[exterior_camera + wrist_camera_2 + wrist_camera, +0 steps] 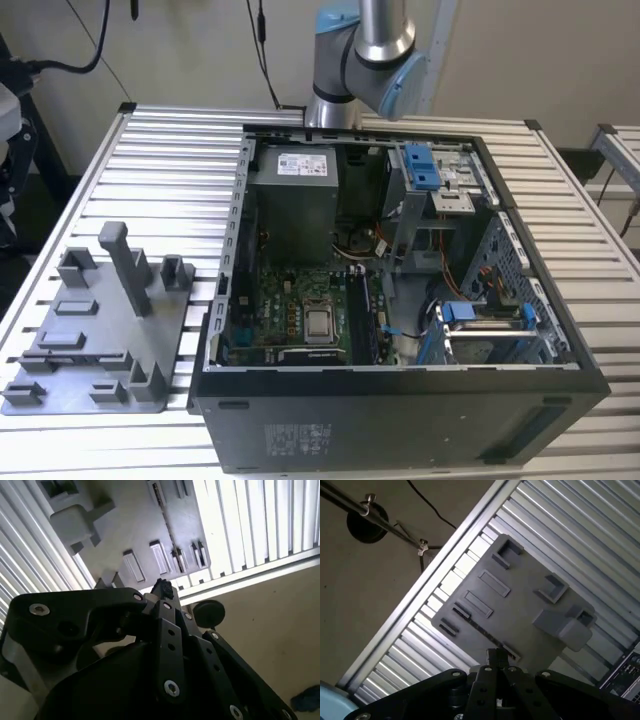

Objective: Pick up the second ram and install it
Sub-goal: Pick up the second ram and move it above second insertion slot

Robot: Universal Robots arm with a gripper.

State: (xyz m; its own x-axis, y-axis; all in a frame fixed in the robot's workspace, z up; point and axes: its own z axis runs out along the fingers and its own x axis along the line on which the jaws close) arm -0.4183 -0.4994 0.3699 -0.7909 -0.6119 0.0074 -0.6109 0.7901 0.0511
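Second ram: too small to be told apart with confidence. It is judged to stand on edge in one of the narrow slots (461,611) of the grey holder tray (100,345), which lies at the lower left of the exterior view on the slatted table (170,150), just beside the open computer case (400,410). The gripper (497,655) is seen clenched in both wrist views — tips drawn together, nothing noted between them — and hangs well apart from the tray, tips aimed toward it. The arm (365,50) is recorded at the top centre of the exterior view, behind the case, so the tray lies off toward that view's left and lower edge. The ram's long axis cannot be read directly; the slots appear to run along the table's slats, and the same is assumed for the stick. Pick-up is judged not yet made — the ram is well apart from the tips.
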